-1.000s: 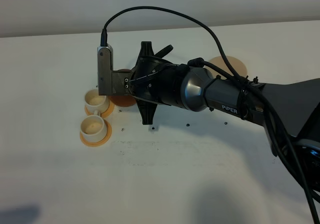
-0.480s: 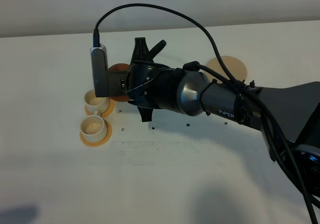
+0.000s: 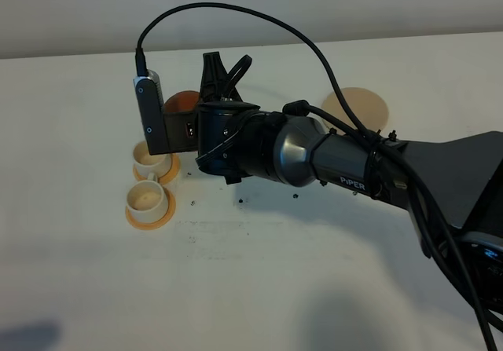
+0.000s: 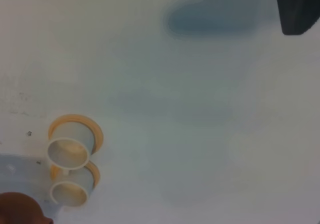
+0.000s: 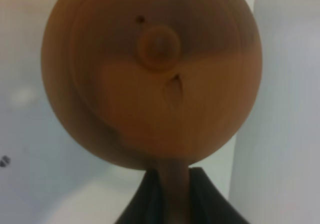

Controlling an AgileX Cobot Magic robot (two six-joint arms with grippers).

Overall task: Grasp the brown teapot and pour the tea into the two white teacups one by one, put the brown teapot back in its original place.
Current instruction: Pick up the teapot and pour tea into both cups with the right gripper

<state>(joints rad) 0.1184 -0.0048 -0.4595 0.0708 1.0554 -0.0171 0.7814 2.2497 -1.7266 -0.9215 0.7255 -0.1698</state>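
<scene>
I hold the brown teapot (image 5: 150, 73) in the right gripper (image 5: 172, 191). In the right wrist view the two fingers are pressed onto the loop handle, one on each side, so the jaws are pinching the handle and nothing else. The lid and its knob face this camera almost flat. I cannot see the spout from here; I judge that it is on the far side from the handle, so the pot's long axis runs straight away from the jaws.

From the high camera the pot hangs in the air, off the table (image 3: 275, 280). It is just behind the farther teacup (image 3: 152, 159) and a little toward the arm's side of it. The wrist camera (image 3: 152, 117) hides most of the pot. The nearer teacup (image 3: 147, 198) stands just in front of the farther one, each on an orange saucer (image 3: 149, 222). The cups therefore lie below the jaws and toward the front of the table. To pour, I think the spout must come over a rim before I roll the wrist.

I cannot tell whether either cup has tea in it.

The beige coaster (image 3: 360, 106) is well apart, behind the forearm, and it is bare.

Of the left gripper (image 4: 299, 7) I see only one dark piece at the picture edge, so I cannot tell how its jaws stand.
</scene>
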